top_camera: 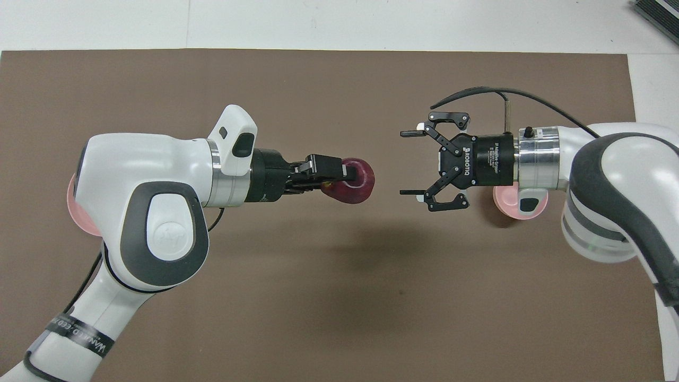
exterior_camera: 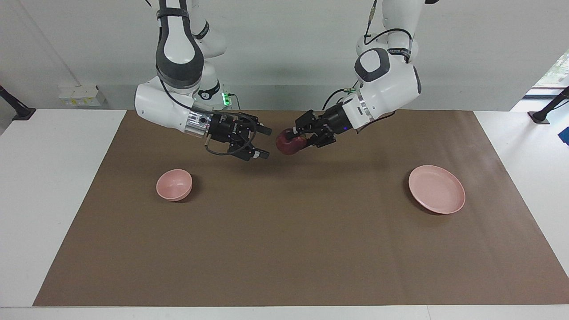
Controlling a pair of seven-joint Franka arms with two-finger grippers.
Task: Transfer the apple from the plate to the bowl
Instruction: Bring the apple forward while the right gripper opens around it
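Note:
The dark red apple (exterior_camera: pixel 289 144) (top_camera: pixel 356 181) hangs in the air over the middle of the mat, and my left gripper (exterior_camera: pixel 297 137) (top_camera: pixel 347 175) is shut on it. My right gripper (exterior_camera: pixel 264 142) (top_camera: pixel 411 163) faces the apple at the same height, a short gap away, with its fingers spread open and nothing between them. The pale pink plate (exterior_camera: pixel 436 189) lies bare at the left arm's end of the mat; in the overhead view only its rim (top_camera: pixel 79 212) shows past the left arm. The small pink bowl (exterior_camera: pixel 174 184) (top_camera: pixel 504 204) stands at the right arm's end, holding nothing, partly covered by the right wrist in the overhead view.
A brown mat (exterior_camera: pixel 284 249) covers most of the white table (exterior_camera: pixel 53 186). Black stands (exterior_camera: pixel 18 111) rise at the table's corners nearest the robots. Nothing else lies on the mat.

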